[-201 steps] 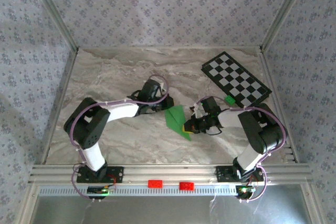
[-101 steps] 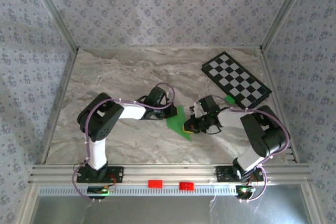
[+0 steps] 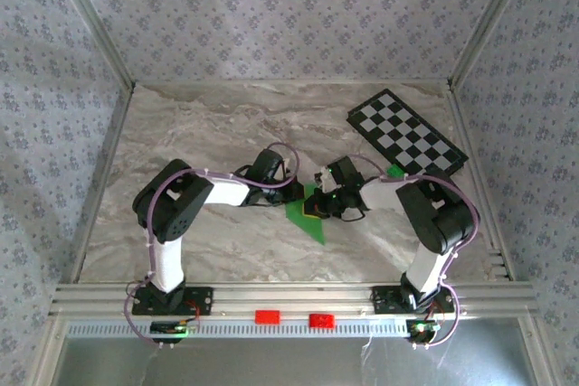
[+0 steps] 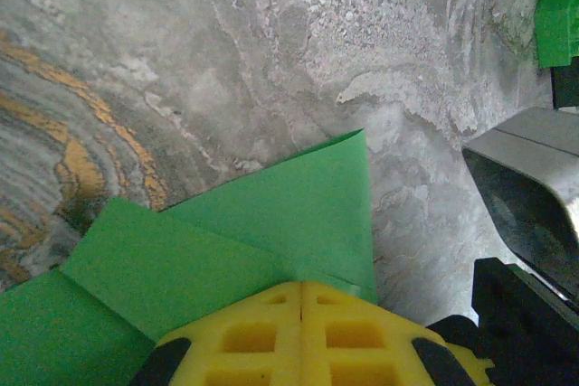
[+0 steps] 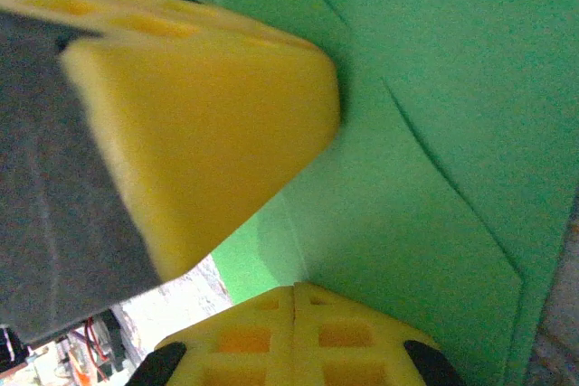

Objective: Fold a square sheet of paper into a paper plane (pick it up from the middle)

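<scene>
Bright green paper sheet point(image 3: 306, 221), creased into pointed flaps, flat on veined marble table point(image 3: 199, 133); gridded yellow left fingers point(image 4: 262, 336) and right fingers point(image 5: 253, 341), each pair together, on its 12 o'clock end.

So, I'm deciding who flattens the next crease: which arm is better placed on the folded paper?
Right, probably. The right gripper, shut, sits mid-sheet on the folded green paper, with fold lines just ahead. The left gripper, also shut, sits near the paper's edge, with marble table beyond.
</scene>
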Controlling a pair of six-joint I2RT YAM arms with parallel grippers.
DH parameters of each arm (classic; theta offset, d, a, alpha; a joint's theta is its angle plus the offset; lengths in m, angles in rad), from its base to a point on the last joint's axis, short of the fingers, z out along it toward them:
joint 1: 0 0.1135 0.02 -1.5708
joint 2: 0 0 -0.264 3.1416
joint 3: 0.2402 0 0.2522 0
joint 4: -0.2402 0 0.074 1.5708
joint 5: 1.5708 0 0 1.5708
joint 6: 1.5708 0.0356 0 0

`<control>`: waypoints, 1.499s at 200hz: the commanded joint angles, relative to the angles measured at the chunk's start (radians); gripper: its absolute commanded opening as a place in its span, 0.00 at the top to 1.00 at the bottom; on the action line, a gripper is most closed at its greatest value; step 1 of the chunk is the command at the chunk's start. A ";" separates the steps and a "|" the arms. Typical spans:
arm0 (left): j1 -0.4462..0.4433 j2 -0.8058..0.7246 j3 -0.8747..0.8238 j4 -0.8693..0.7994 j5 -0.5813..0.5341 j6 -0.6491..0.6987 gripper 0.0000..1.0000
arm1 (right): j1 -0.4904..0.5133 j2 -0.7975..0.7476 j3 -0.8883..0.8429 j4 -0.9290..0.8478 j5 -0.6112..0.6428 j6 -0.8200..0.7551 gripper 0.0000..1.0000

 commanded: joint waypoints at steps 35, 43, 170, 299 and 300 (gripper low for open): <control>0.012 0.062 -0.016 -0.126 -0.058 0.018 1.00 | 0.003 -0.094 -0.150 -0.096 0.030 -0.032 1.00; 0.012 0.060 -0.017 -0.132 -0.064 0.021 1.00 | 0.005 -0.107 -0.164 -0.101 0.028 -0.033 1.00; 0.018 0.052 -0.026 -0.122 -0.063 0.011 1.00 | -0.001 -0.408 -0.251 -0.194 -0.012 -0.017 0.98; 0.019 0.060 -0.034 -0.120 -0.071 -0.011 1.00 | 0.032 -0.229 -0.309 -0.081 -0.060 0.004 0.97; 0.019 0.060 -0.034 -0.119 -0.071 -0.011 1.00 | 0.032 -0.232 -0.315 -0.080 -0.061 0.005 0.97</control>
